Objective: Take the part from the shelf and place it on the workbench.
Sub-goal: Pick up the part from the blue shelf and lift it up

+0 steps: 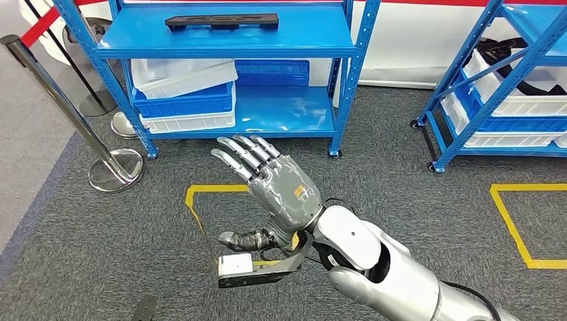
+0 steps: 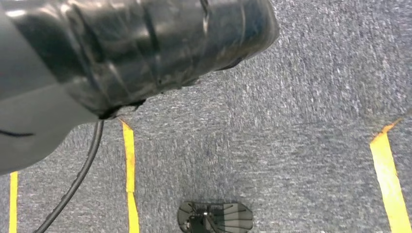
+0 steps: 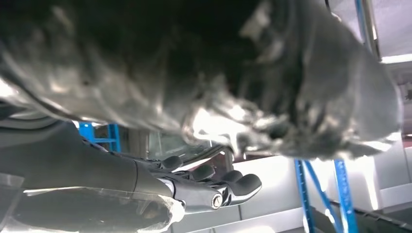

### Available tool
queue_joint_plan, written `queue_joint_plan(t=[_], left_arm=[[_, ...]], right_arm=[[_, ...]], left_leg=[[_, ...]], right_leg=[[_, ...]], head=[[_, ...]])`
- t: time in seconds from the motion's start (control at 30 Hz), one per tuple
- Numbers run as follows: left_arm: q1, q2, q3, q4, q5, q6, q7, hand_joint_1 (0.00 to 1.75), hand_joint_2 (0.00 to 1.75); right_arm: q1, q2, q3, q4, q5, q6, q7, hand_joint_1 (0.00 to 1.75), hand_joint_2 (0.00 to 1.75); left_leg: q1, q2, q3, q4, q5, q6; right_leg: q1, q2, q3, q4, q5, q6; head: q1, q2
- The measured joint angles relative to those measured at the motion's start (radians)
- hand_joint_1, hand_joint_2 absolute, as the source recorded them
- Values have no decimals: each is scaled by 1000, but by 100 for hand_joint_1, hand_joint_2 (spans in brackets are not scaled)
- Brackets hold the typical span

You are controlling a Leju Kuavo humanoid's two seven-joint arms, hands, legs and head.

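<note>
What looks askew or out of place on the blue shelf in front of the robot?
On the blue shelf, the top white bin in the stack on the lower level sits tilted, one end raised, not nested flat on the blue bin below. The black part on the upper level lies flat.

Bright blue shelf (image 1: 227,48) holding a black part (image 1: 222,21) and white bins (image 1: 182,75); speckled grey carpet (image 1: 401,167) with yellow tape lines (image 1: 515,227).

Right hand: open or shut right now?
Open: the right hand is raised with fingers spread apart, holding nothing, short of the shelf.
</note>
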Motion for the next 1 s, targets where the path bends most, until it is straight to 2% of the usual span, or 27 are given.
queue_joint_plan(t=[0.07, 0.13, 0.17, 0.2, 0.23, 0.3, 0.33, 0.37, 0.4, 0.5, 0.53, 0.57, 0.63, 0.67, 0.7, 0.73, 0.77, 0.8, 0.87, 0.9, 1.0], left_arm=[[-1, 1, 0, 0, 5, 3, 0, 0, 0], [-1, 3, 0, 0, 11, 5, 1, 0, 0], [0, 4, 0, 0, 13, 6, 1, 0, 0], [0, 5, 0, 0, 14, 6, 1, 0, 0], [1, 6, 0, 0, 16, 7, 1, 0, 0], [1, 7, 0, 0, 17, 7, 1, 0, 0], [1, 7, 0, 0, 18, 6, 1, 0, 0], [1, 7, 0, 0, 19, 6, 1, 0, 0], [1, 8, 0, 0, 20, 6, 1, 0, 0], [1, 10, 0, 0, 26, 6, 0, 0, 0], [1, 11, 0, 0, 28, 6, 0, 0, 0], [0, 12, 0, 0, 30, 7, -1, 0, 0], [0, 14, 0, 0, 33, 8, -2, 0, 0], [2, 15, 0, 0, 34, 9, -2, 0, 0], [3, 15, 0, 0, 35, 9, -2, 0, 0], [5, 15, 0, 0, 35, 9, -2, 0, 0], [5, 16, 0, 0, 35, 9, -2, 0, 0], [5, 16, 0, 0, 35, 9, -2, 0, 0], [3, 16, 0, 0, 35, 9, -2, 0, 0], [3, 16, 0, 0, 35, 9, -1, 0, 0], [6, 15, 0, 0, 35, 9, 0, 0, 0]], right_arm=[[-1, 2, 6, 1, 3, 2, -3, 0, 0], [0, 3, 12, 3, 4, 6, -4, 0, 0], [1, 3, 16, 5, 5, 8, -4, 0, 0], [2, 3, 20, 6, 6, 10, -5, 0, 0], [3, 3, 23, 7, 6, 12, -5, 0, 0], [2, 3, 30, 8, 7, 14, -5, 0, 0], [1, 3, 33, 8, 8, 15, -5, 0, 0], [1, 3, 35, 8, 8, 15, -5, 0, 0], [0, 4, 37, 8, 10, 16, -5, 0, 0], [1, 4, 41, 8, 14, 16, -4, 0, 0], [0, 4, 42, 8, 16, 17, -3, 0, 0], [0, 5, 43, 8, 18, 18, -2, 0, 0], [0, 5, 46, 10, 20, 20, 2, 0, 0], [1, 5, 48, 11, 20, 21, 2, 0, 0], [1, 5, 50, 13, 20, 22, 3, 0, 0], [2, 5, 51, 14, 20, 22, 4, 0, 0], [2, 5, 52, 16, 20, 23, 5, 0, 0], [2, 5, 53, 16, 20, 23, 5, 0, 0], [1, 5, 53, 16, 20, 23, 6, 0, 0], [1, 5, 53, 16, 20, 23, 6, 0, 0], [0, 6, 53, 16, 20, 22, 6, 0, 0]], left_leg=[[2, 0, 2, -5, 4, 12], [0, 0, 1, -5, 4, 18], [-2, 0, 0, -5, 4, 19], [-3, 0, -1, -4, 4, 20], [-5, -1, -1, -4, 4, 20], [-7, -3, 1, -3, 3, 19], [-9, -4, 0, -1, 1, 18], [-10, -4, -1, 0, 1, 15], [-10, -3, -3, 0, 0, 10], [-9, -1, -2, 2, -4, -7], [-8, 0, -8, 17, -15, -13], [-7, 0, -23, 52, -36, -18], [-2, 1, -80, 166, -92, -28], [1, 1, -111, 222, -110, -32], [4, 1, -131, 254, -113, -37], [7, 1, -135, 253, -98, -40], [10, 2, -121, 215, -67, -43], [13, 3, -91, 150, -30, -46], [15, 3, -39, 40, 8, -45], [14, 2, -26, 16, 11, -38], [11, -1, -20, 11, 2, -13]], right_leg=[[-2, 0, -29, 62, -40, 8], [-3, 1, -91, 191, -101, 10], [-3, 1, -119, 246, -119, 10], [-3, 1, -133, 271, -118, 9], [-3, 1, -127, 257, -99, 6], [2, 2, -69, 136, -31, -8], [6, 1, -38, 70, -8, -16], [9, 1, -16, 23, 5, -21], [12, 0, -5, -1, 7, -25], [10, 1, 3, -15, 9, -32], [7, 0, 8, -20, 12, -36], [3, 0, 12, -25, 14, -40], [1, -1, 15, -28, 14, -44], [1, -1, 15, -27, 14, -45], [0, -1, 15, -27, 12, -44], [-1, -1, 16, -25, 10, -43], [-3, 0, 17, -23, 7, -40], [-5, 0, 19, -19, 3, -36], [-5, 1, 18, -9, -7, -24], [-3, 1, 18, -6, -11, -18], [0, 3, 19, -6, -17, -2]], head=[[1, 0], [2, 0], [2, 0], [2, 0], [2, 0], [2, 0], [1, 0], [1, 0], [1, 0], [1, 0], [-1, 0], [-2, 0], [-3, 0], [-3, 0], [-3, 0], [-3, 0], [-3, 0], [-3, 0], [-5, 0], [-5, 0], [-5, 0]])
